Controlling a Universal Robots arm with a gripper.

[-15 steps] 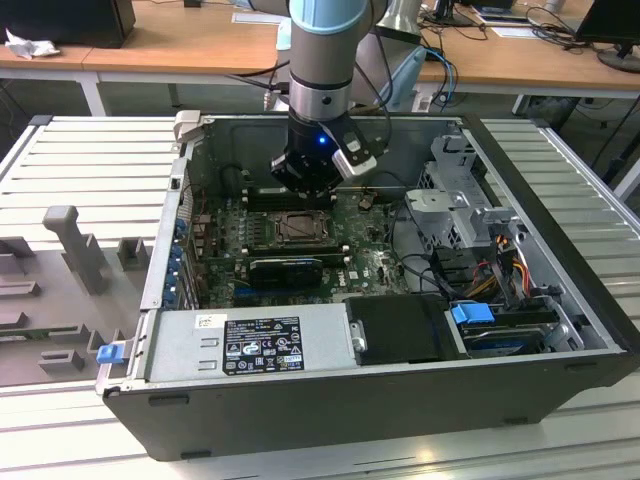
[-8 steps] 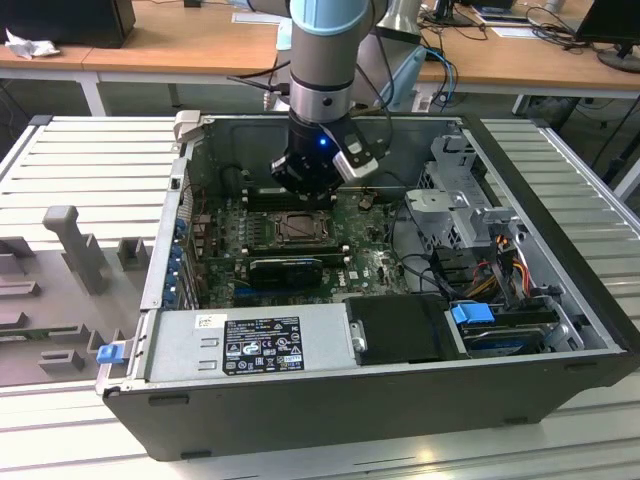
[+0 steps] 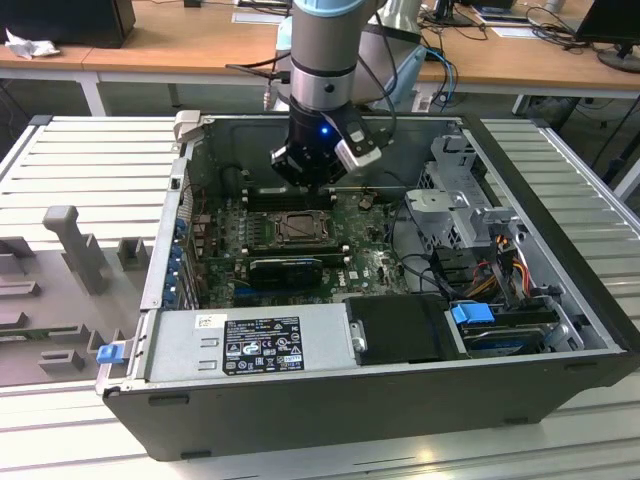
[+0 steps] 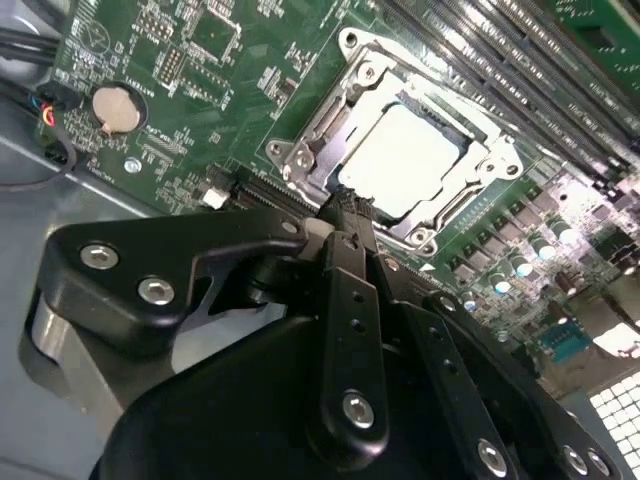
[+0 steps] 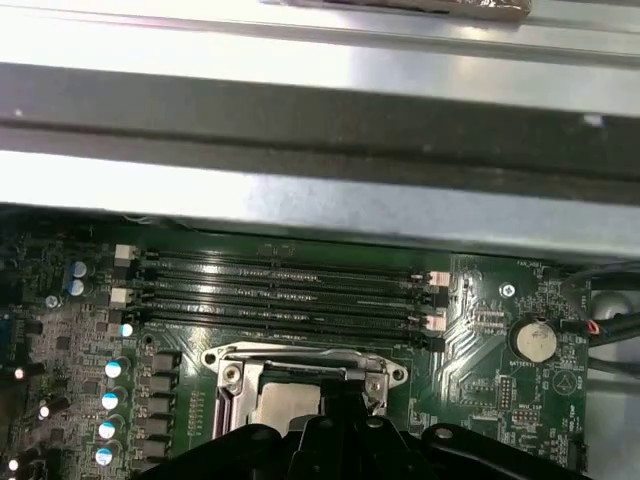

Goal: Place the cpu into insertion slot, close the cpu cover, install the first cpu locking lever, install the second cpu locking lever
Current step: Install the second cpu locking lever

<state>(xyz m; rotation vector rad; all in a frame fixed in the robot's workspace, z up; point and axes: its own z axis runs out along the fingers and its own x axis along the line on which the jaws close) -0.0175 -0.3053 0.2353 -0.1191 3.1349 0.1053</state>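
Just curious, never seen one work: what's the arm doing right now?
Gripper low beside socket. Chip seated, cover down around it. Nothing in the way.

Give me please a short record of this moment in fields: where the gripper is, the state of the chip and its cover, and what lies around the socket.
gripper: hangs at the far edge of the socket, inside the open computer case
chip: pale square, lying flat in the socket
cover: metal frame lying down around the chip, which shows through its window
board: green motherboard under the socket
memory slots: long black rows beside the socket
coin battery: round, on the board
held object: none visible
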